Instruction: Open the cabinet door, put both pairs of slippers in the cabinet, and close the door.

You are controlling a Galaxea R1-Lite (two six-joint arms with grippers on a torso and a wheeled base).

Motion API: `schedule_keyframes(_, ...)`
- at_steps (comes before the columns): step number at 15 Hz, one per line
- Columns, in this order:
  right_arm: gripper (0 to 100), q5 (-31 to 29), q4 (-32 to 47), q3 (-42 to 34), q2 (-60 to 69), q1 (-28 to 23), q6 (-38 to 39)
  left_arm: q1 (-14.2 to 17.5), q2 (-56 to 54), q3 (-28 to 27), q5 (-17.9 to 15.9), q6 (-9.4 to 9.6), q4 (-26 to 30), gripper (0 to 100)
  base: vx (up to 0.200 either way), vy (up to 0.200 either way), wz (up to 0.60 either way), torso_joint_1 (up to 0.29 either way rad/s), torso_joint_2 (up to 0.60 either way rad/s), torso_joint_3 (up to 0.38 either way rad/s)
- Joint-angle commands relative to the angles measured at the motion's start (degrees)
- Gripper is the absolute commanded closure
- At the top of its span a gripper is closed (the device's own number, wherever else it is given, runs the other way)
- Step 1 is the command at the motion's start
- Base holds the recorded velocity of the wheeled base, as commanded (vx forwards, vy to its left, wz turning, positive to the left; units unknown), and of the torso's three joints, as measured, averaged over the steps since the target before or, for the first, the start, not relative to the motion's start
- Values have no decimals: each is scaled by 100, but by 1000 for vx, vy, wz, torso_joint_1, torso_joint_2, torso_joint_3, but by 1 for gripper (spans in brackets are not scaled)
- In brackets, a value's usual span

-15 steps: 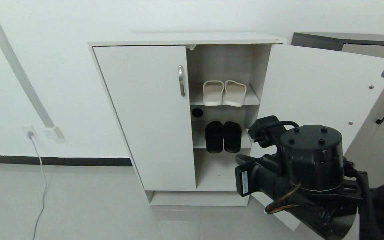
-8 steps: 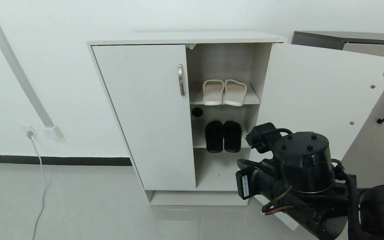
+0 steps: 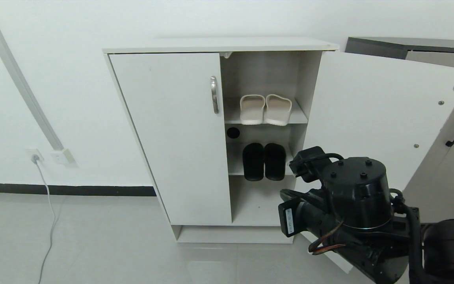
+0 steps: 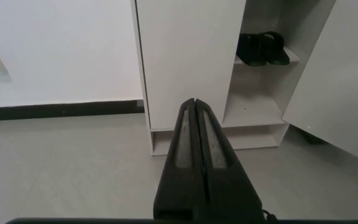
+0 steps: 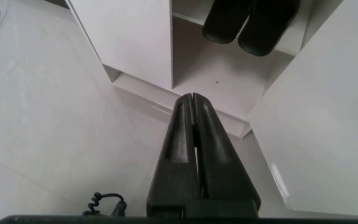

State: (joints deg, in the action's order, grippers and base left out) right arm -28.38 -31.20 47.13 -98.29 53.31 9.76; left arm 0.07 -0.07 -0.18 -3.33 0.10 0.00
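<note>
The right gripper (image 5: 194,97), fingers pressed together and holding nothing, hangs above the pale floor tiles (image 5: 55,124) just in front of the cabinet's plinth. The left gripper (image 4: 194,101), likewise closed flat and empty, hangs farther back on the other side, facing the shut left door (image 3: 172,138). Close past the right arm, the open right door (image 3: 376,114) stands swung wide, its inner face to the room. Beyond it the cabinet (image 3: 219,44) shows its shelves: the black slippers (image 3: 263,161) lie side by side on the middle shelf, the beige slippers (image 3: 265,109) on the shelf above, both pairs well inside. By the look of it, only the closing is left. The door appears to be a light, stiff board with a smooth, slippery face that should swing easily on its hinges. A flat push on its outer side near the free edge, far from the hinges, looks the surest hold.
</note>
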Motion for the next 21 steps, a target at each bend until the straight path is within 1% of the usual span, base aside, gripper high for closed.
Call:
schedule_keyframes(1, 100, -1, -1, 7, -23, -31, 8, 1, 7, 1, -1, -1, 0, 100, 0, 0, 0, 0, 0, 0)
schedule_keyframes(5, 100, -10, 8, 33, -23, -66, -1, 1, 7, 1, -1, -1, 0, 100, 0, 0, 0, 0, 0, 0)
schedule_keyframes(8, 100, -10, 8, 33, -23, -93, -1, 1, 7, 1, -1, -1, 0, 100, 0, 0, 0, 7, -180, -300)
schedule_keyframes(12, 100, -10, 8, 24, -32, -93, -1, 1, 7, 1, -1, -10, 0, 100, 0, 0, 0, 35, -490, -371)
schedule_keyframes(21, 100, -10, 8, 24, -32, -101, -1, 1, 7, 1, -1, -10, 0, 100, 0, 0, 0, 130, -465, -339)
